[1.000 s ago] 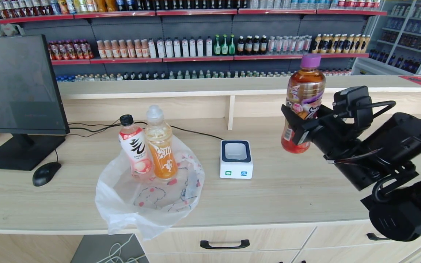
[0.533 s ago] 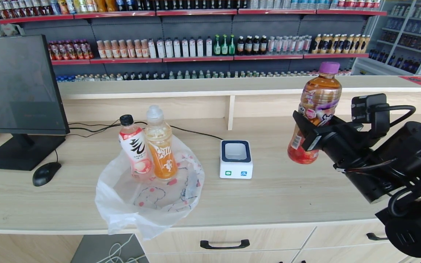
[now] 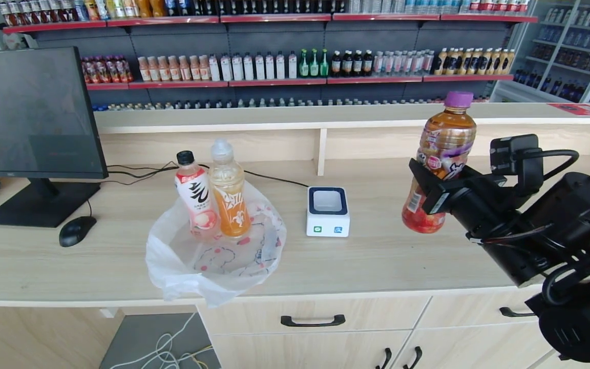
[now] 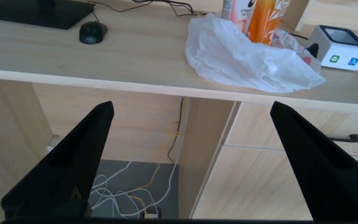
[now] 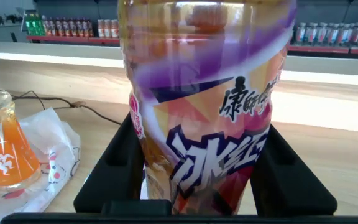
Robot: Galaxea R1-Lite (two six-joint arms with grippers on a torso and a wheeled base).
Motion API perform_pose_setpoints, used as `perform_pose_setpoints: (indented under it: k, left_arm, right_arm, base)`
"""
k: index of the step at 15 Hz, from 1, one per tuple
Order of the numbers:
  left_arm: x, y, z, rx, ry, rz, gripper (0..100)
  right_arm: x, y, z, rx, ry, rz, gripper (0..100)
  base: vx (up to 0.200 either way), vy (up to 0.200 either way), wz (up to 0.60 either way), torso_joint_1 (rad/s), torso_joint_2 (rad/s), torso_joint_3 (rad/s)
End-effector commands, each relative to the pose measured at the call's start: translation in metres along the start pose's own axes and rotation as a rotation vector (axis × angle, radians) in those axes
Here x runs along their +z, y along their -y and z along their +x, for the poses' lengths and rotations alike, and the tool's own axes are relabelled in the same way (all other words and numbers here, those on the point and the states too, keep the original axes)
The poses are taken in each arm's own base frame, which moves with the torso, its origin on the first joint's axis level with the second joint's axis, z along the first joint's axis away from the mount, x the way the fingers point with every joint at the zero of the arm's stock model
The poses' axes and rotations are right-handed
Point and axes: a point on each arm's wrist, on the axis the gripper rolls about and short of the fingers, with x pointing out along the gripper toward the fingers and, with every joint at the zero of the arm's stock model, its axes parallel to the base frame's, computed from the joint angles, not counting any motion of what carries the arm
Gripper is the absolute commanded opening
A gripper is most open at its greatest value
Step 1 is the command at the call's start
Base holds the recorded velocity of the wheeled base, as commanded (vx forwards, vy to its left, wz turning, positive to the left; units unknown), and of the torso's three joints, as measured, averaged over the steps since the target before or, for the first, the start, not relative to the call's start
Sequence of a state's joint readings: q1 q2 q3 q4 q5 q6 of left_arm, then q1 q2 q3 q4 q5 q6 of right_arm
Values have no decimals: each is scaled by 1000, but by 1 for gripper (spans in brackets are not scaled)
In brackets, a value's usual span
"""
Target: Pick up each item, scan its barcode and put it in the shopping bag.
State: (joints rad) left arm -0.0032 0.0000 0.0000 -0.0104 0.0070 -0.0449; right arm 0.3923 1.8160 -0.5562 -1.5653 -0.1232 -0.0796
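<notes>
On the counter point(image 3: 377, 256), scanner point(image 3: 328, 211): sitting mid-counter with its window facing up, just beside the bag's 3 o'clock edge.
Tea bottle point(image 3: 441, 159): hanging off the counter at 3 o'clock of the scanner, well apart from it, leaning slightly, purple cap pointing up.
Right gripper point(image 3: 430, 195): clamping the tea bottle around its lower label, one finger pressing on each side.
Left gripper point(image 4: 191, 109): hanging below the counter's front edge, fingers spreading wide, holding nothing.
Shopping bag point(image 3: 213, 261): lying open at 9 o'clock of the scanner, front rim drooping over the counter edge.
Pink bottle point(image 3: 195, 197), orange bottle point(image 3: 228, 195): standing upright in the bag's 12 o'clock side, touching, pink at 9 o'clock of orange.
Monitor point(image 3: 31, 113), mouse point(image 3: 77, 230): sitting at the counter's 9 o'clock end, mouse at 4 o'clock of the monitor's stand.
</notes>
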Motion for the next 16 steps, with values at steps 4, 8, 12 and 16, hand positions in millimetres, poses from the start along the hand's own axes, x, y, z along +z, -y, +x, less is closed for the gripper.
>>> perform_pose_setpoints:
  k: [4,8,12,16]
  left_arm:
    - [0,0,0,1,-3,-1,100]
    - [0,0,0,1,-1,-1,100]
    - [0,0,0,1,-1,-1,100]
    - [0,0,0,1,-1,-1,100]
  right_arm:
    - [2,0,-3,3,4,1,0]
    - [3,0,-5,4,1,3,0]
    - [2,0,-5,4,-2,2,0]
    - [1,-1,-5,5,-3,2,0]
  base:
    - [0,100,0,-1,1,0]
    - [0,200,0,7,6,0]
    - [0,200,0,-5,4,2]
    - [0,100,0,2,2,1]
